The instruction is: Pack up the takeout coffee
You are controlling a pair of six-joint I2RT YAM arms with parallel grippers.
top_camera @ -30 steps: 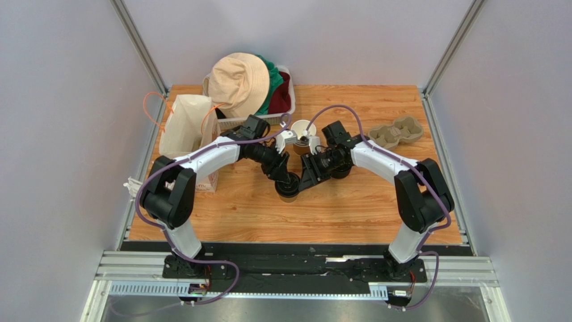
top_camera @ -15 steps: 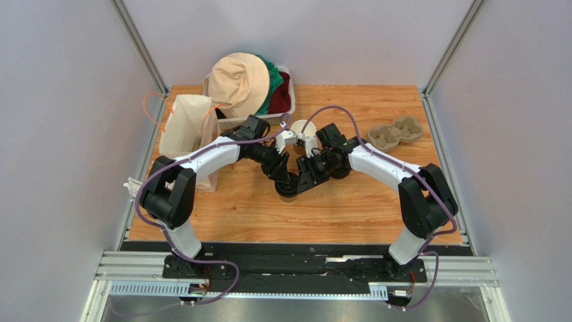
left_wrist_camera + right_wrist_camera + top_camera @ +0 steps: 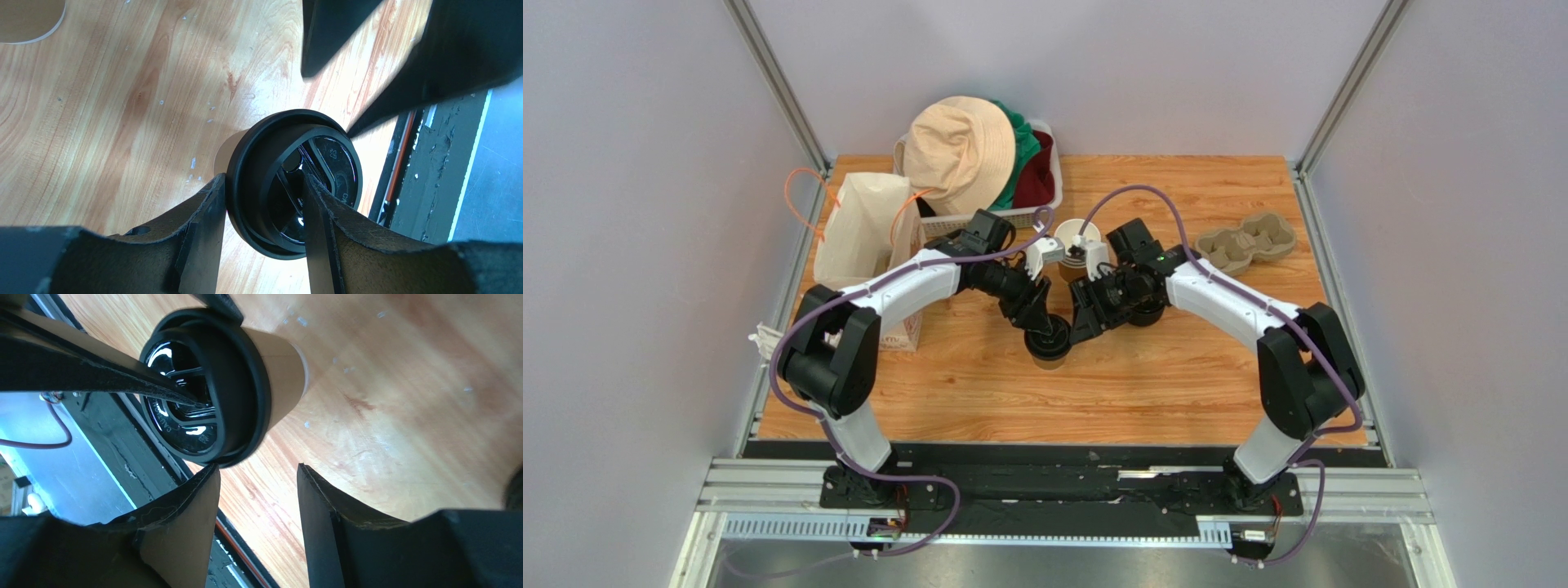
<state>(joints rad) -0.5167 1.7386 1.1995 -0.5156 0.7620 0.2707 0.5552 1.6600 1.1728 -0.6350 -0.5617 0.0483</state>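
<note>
- Takeout coffee point(image 3: 1048, 347) is standing on the desk point(image 3: 1161, 380), centre of top view.
- Your left gripper point(image 3: 263, 187) jaws are pinching its lid point(image 3: 334, 165) rim; they are holding still.
- Your right gripper point(image 3: 258, 473) jaws are hanging spread beside it, empty.

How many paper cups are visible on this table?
2. One lidded cup stands near the middle; one open cup stands behind it. More may be hidden.
</note>
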